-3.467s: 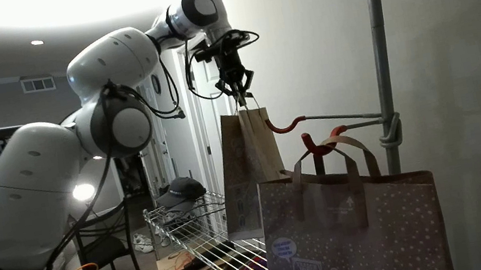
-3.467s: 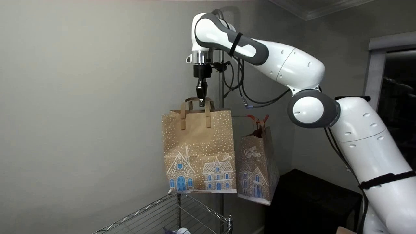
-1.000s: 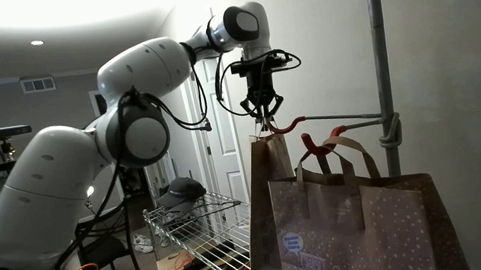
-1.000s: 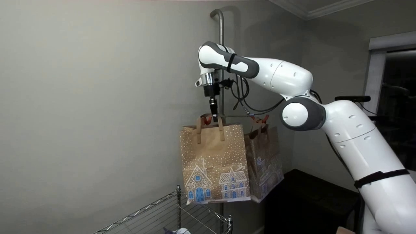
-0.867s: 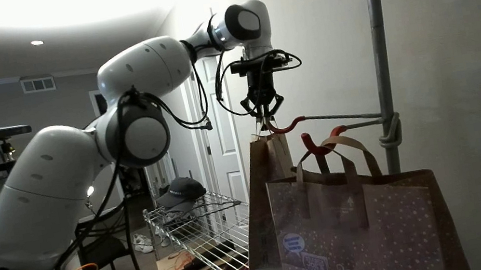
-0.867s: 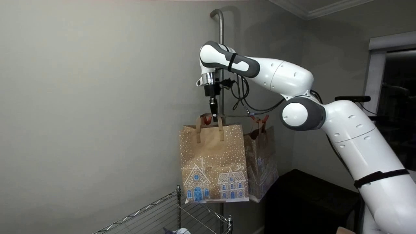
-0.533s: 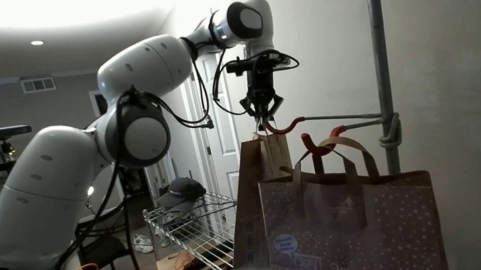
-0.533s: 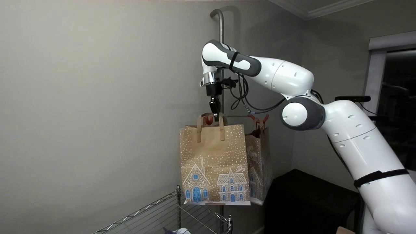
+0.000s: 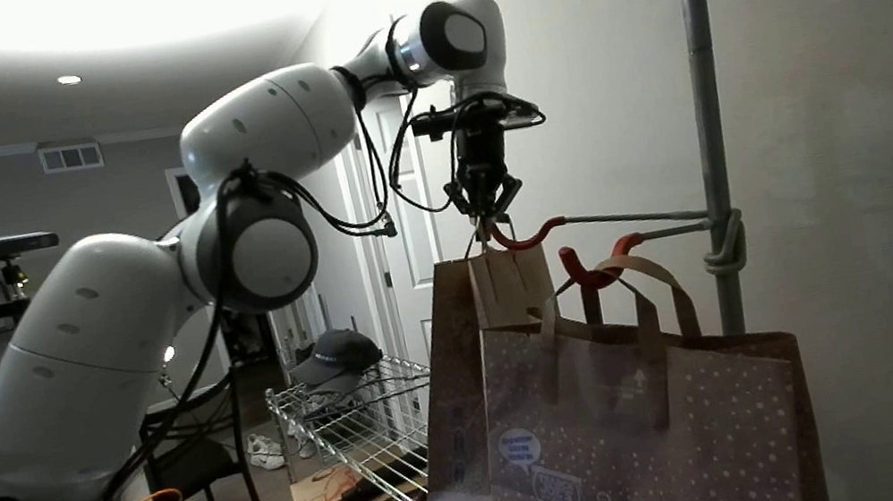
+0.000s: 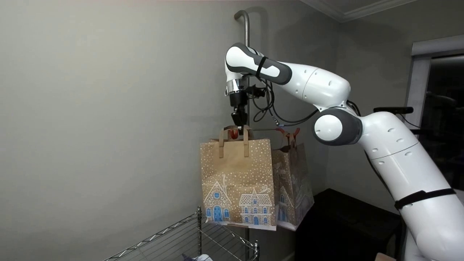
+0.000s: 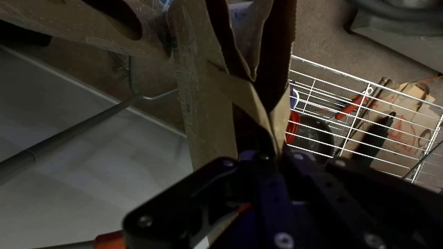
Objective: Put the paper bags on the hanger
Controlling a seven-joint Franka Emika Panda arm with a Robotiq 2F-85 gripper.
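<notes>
Robot hand [image 10: 239,128], drawn tightly closed, grips the paper handles [image 10: 221,146] of a brown bag [image 10: 235,166] that hangs upright beneath it, white dots and two blue-windowed houses printed on its face. Just beside the pinched handles curves a red-orange hook of the hanger [image 9: 525,243]; its red shows through the handle loop in an exterior view, though whether the handles bear on it cannot be told. A second bag [image 9: 626,456], also brown and dotted, hangs from the hanger's other hook, its handles looped over the red curve. The two bags overlap in both exterior views; whether they touch is unclear. Thin grey rods [image 9: 640,216] join the hooks to an upright metal pole [image 9: 707,89] near a plain wall [image 9: 870,125]. Lower down stands a wire rack [image 10: 199,233] with a dark cap [image 9: 337,355] on its top shelf; in the wrist view, a red-handled tool [image 11: 349,108] shows through the wires. White shoes [image 9: 265,451] lie on the floor near a dark chair [image 9: 194,465]. A black box-like form [image 10: 348,217] sits in the shadowed corner, below the white arm [image 10: 324,81].
</notes>
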